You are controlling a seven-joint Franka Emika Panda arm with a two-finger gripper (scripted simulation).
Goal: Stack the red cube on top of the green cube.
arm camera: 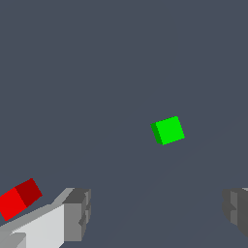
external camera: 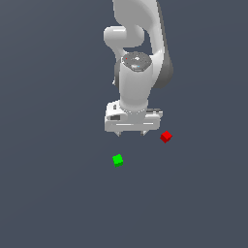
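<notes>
A white robot arm points straight down. Its gripper [external camera: 131, 132] is wide open and empty, between the red cube [external camera: 166, 136] and green cube [external camera: 117, 160].

Two cameras: one far back, one on my wrist.

My outside camera sits high, looks down and takes in the arm [external camera: 138, 58] and the floor [external camera: 48, 193]. My wrist camera rides close above the floor, looking down past my fingers [arm camera: 77, 213]. Both see the green cube [external camera: 117, 160] [arm camera: 168, 130] and the red cube [external camera: 166, 136] [arm camera: 19, 197].
</notes>
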